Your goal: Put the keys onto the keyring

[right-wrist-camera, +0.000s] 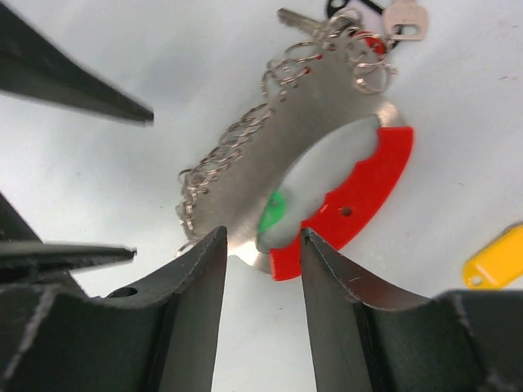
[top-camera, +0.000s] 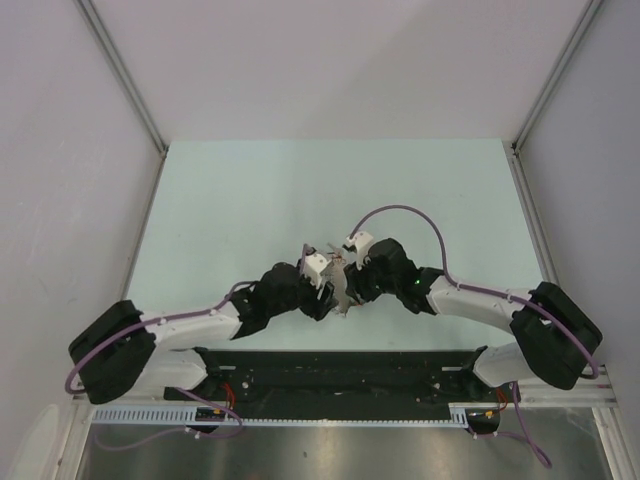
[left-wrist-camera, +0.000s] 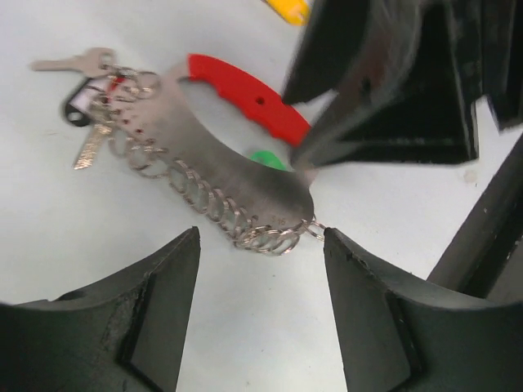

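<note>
Keyring (right-wrist-camera: 319, 139) long axis diagonal, narrow end in right tool (right-wrist-camera: 261, 237)

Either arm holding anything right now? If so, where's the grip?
The right gripper pinches the keyring at its narrow end, where the red band meets the metal. The left gripper is open, holding nothing.

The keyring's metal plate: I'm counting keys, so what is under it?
A green piece peeks out at the inner curve of the keyring, beside its red band. The keyring covers the rest of it.
</note>
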Available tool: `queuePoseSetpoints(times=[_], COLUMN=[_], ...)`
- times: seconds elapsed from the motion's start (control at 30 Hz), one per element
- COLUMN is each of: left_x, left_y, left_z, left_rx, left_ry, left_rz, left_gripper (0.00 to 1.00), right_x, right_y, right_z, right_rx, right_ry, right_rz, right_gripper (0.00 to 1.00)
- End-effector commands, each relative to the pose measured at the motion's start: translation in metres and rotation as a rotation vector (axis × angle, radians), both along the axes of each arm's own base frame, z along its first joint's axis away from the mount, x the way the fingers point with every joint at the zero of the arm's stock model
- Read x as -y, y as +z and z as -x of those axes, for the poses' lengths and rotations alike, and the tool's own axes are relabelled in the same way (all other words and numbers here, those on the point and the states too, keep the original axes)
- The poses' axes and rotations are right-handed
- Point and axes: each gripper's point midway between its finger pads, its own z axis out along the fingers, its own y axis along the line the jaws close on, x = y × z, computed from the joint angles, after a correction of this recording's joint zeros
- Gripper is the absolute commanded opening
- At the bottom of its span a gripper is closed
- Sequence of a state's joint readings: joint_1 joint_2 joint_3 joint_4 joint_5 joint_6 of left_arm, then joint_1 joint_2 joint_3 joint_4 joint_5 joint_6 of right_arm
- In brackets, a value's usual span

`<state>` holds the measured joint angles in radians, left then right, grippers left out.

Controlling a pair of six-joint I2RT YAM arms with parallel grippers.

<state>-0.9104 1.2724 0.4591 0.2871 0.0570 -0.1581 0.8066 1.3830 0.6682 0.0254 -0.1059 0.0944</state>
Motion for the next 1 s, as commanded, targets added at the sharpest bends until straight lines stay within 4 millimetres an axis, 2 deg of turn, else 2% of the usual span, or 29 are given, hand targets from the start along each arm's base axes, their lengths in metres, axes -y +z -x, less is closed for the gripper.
queuePoseSetpoints(times=[0.0,0.07,0.1,0.13,0.17,0.23,0.27,0.3,0.37,0.4,0.43,0.47,0.5,0.53,0.63,0.73,0.8,0.87,0.97], left_x=[-0.026,-0.044,-0.053,-0.063,-0.069,-0.087,-0.093,-0.103,-0.120,-0.125,-0.130,-0.136,-0.143,-0.148,-0.164,-0.177,-0.180,-0.181,-0.182], left_y=[0.024,0.040,0.038,0.055,0.060,0.070,0.087,0.082,0.101,0.107,0.125,0.126,0.137,0.154,0.181,0.201,0.207,0.206,0.194], left_z=[-0.020,-0.031,-0.031,-0.038,-0.040,-0.045,-0.048,-0.045,-0.048,-0.048,-0.051,-0.048,-0.048,-0.050,-0.050,-0.052,-0.054,-0.056,-0.058], left_rx=[0.038,0.065,0.053,0.076,0.075,0.071,0.101,0.083,0.106,0.121,0.149,0.149,0.184,0.214,0.307,0.395,0.438,0.445,0.429], left_ry=[0.187,0.290,0.322,0.383,0.409,0.475,0.505,0.523,0.572,0.577,0.593,0.600,0.610,0.621,0.641,0.655,0.651,0.659,0.654], left_rz=[0.063,0.087,0.065,0.102,0.110,0.114,0.149,0.107,0.099,0.086,0.100,0.074,0.065,0.073,0.039,0.007,-0.011,-0.012,-0.021], left_gripper=[0.68,0.69,0.70,0.72,0.73,0.78,0.79,0.81,0.85,0.86,0.89,0.89,0.91,0.92,0.93,0.94,0.94,0.94,0.95], right_x=[-0.014,-0.023,-0.026,-0.030,-0.033,-0.035,-0.040,-0.041,-0.046,-0.044,-0.044,-0.043,-0.040,-0.037,-0.023,-0.010,0.002,0.007,0.014], right_y=[0.009,0.012,0.014,0.012,0.013,0.005,0.004,0.002,-0.009,-0.011,-0.018,-0.021,-0.024,-0.028,-0.036,-0.035,-0.034,-0.028,-0.016], right_z=[0.009,0.016,0.017,0.021,0.022,0.020,0.022,0.019,0.022,0.017,0.016,0.014,0.012,0.011,0.008,0.006,0.007,0.004,-0.001], right_rx=[0.023,0.025,0.025,0.027,0.035,0.046,0.058,0.081,0.098,0.127,0.129,0.136,0.149,0.146,0.145,0.155,0.147,0.129,0.115], right_ry=[0.027,0.057,0.062,0.077,0.083,0.087,0.102,0.105,0.122,0.101,0.098,0.088,0.068,0.057,0.010,-0.014,-0.014,-0.025,-0.053], right_rz=[-0.030,-0.049,-0.059,-0.058,-0.064,-0.037,-0.035,-0.013,0.035,0.066,0.100,0.120,0.148,0.168,0.234,0.281,0.317,0.290,0.249], right_gripper=[0.46,0.46,0.46,0.46,0.47,0.51,0.52,0.55,0.59,0.62,0.63,0.64,0.65,0.65,0.65,0.61,0.59,0.58,0.57])
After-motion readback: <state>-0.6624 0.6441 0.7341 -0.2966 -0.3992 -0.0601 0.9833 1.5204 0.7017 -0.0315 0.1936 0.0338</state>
